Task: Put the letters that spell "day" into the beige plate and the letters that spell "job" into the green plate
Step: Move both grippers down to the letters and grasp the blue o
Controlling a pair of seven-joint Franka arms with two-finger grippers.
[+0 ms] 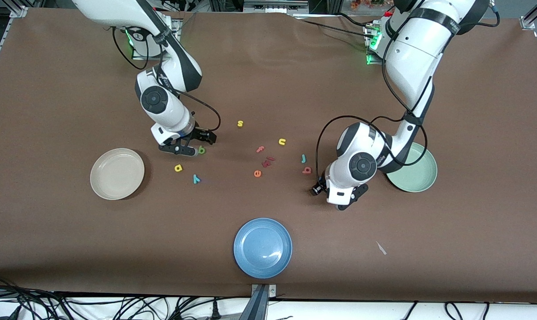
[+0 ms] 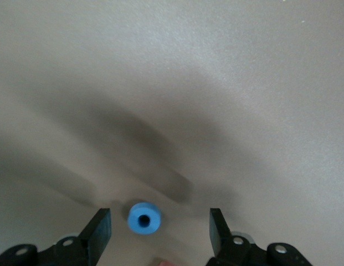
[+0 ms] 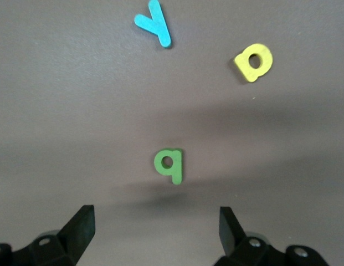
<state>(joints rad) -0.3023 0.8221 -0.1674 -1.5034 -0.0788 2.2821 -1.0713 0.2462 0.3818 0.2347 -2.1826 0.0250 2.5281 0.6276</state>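
Brown surface carries the beige plate at mid-left of the front frame and the green plate at mid-right. Left gripper spreads its fingers wide around the blue "o", untouched. Right gripper, fingers wide, hangs just beside the green "b", near the yellow "a" and teal "y".

Matt table, perhaps felt.

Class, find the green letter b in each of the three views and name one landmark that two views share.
Front view: green b on the table beside the right gripper.
Left wrist view: not in it.
Right wrist view: green b ahead of the open fingers.
Shared landmark: yellow a.
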